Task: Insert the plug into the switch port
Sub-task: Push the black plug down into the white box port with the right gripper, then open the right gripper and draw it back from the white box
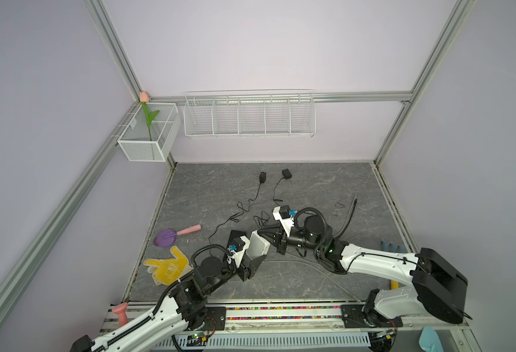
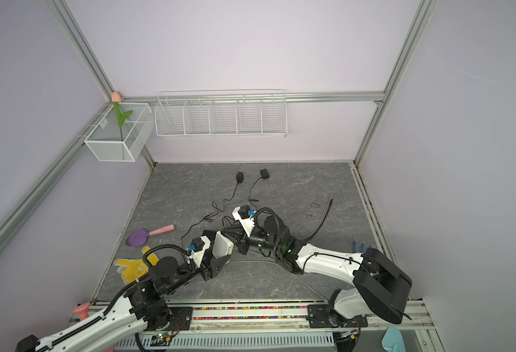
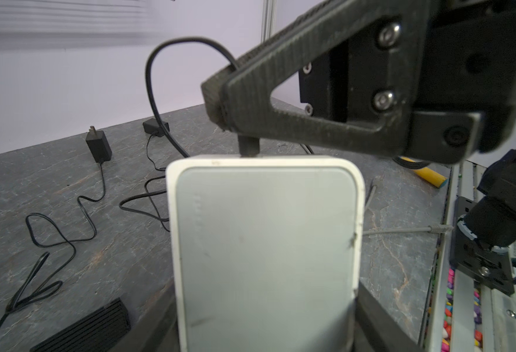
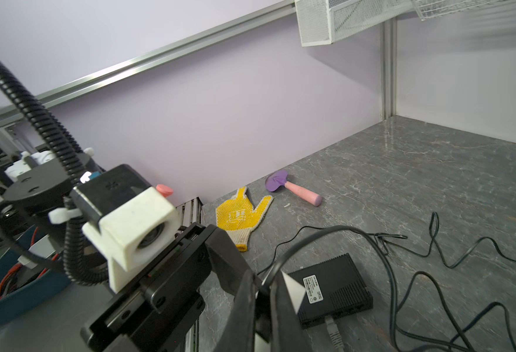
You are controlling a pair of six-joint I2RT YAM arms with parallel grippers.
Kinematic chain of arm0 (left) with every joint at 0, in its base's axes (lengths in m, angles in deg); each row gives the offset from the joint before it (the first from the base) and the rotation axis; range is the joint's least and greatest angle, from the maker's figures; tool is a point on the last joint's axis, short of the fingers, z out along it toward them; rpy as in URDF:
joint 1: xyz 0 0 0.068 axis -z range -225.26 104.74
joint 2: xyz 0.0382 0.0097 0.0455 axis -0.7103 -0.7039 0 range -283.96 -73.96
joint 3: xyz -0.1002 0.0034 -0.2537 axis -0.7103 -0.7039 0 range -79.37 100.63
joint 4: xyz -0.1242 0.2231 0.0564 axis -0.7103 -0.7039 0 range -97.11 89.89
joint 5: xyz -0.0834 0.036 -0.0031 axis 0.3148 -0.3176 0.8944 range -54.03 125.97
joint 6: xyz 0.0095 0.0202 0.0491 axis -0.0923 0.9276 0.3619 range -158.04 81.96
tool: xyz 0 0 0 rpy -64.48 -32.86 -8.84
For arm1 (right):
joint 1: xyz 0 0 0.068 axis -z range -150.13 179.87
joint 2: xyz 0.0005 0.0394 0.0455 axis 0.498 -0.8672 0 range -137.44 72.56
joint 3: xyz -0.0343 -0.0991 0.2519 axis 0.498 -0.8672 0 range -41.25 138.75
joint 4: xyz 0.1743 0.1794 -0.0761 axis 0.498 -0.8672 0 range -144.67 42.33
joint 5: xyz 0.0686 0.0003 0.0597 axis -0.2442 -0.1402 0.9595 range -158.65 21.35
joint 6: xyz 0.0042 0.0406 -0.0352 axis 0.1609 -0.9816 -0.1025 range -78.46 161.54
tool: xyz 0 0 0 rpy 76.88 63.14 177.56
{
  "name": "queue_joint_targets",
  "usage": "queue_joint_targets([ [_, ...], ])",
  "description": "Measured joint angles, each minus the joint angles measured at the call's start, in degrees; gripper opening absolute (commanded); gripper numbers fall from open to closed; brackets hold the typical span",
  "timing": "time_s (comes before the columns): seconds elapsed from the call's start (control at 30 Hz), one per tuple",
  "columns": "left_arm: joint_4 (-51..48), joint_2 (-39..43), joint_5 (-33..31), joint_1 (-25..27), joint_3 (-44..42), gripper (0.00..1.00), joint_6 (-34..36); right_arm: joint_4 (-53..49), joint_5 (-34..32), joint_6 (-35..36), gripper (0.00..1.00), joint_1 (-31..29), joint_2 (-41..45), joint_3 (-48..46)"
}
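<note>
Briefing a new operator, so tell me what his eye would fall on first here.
At the table's middle, the left pincer holds a white rectangular plastic switch box, while the shut right pincer holds a small black plug at its free end. A yellow knit glove lies near the left edge.

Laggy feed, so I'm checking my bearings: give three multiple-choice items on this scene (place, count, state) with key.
1. Where on the table is the yellow glove? A. right edge B. centre C. left edge, toward the front
2. How many black power adapters lie at the back? A. one B. two C. four
3. The right tool is: A. shut on the plug B. open and empty C. out of view

1 C: it lies beside the purple scoop.
2 B: two show, each with a cord.
3 A: it is closed around the plug at the white box's top edge.
</note>
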State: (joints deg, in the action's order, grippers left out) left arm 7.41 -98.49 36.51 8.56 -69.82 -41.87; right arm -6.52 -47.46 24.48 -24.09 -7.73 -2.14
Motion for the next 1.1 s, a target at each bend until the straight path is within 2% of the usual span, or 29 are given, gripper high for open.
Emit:
queue_joint_targets([
  [0.2, -1.7, 2.1, 0.9, -0.1, 0.0, 0.00, 0.0, 0.3, 5.7, 0.0, 0.07, 1.9, -0.6, 0.3],
  [0.4, -2.2, 2.2, 0.9, -0.2, 0.0, 0.00, 0.0, -0.1, 7.7, -0.1, 0.07, 2.5, -1.2, 1.0],
  [0.5, -1.7, 1.2, 1.1, -0.2, 0.0, 0.00, 0.0, -2.6, 8.1, 0.0, 0.19, 2.8, -0.8, 1.9],
  [0.63, 2.6, -3.9, 2.2, -1.2, 0.2, 0.00, -0.5, -11.2, 8.6, 0.6, 0.41, 4.9, -0.1, 4.1],
  [0.7, 6.4, -6.8, 2.9, -2.8, -0.5, 0.00, -1.7, -16.7, 8.6, 1.2, 0.47, 6.8, 0.9, 5.4],
  [0.83, 10.3, -8.5, 3.7, -8.1, -0.8, 0.00, -4.7, -28.6, 7.5, 3.9, 0.56, 8.8, 5.7, 6.8],
  [0.93, 10.6, -10.0, 4.7, -11.6, 1.9, 0.00, -6.5, -36.8, 5.4, 6.0, 0.59, 9.2, 11.1, 6.9],
  [1.1, 11.9, -16.2, 7.0, -12.3, 7.7, 0.00, -8.2, -43.6, -0.5, 7.5, 0.60, 11.0, 18.3, 5.7],
])
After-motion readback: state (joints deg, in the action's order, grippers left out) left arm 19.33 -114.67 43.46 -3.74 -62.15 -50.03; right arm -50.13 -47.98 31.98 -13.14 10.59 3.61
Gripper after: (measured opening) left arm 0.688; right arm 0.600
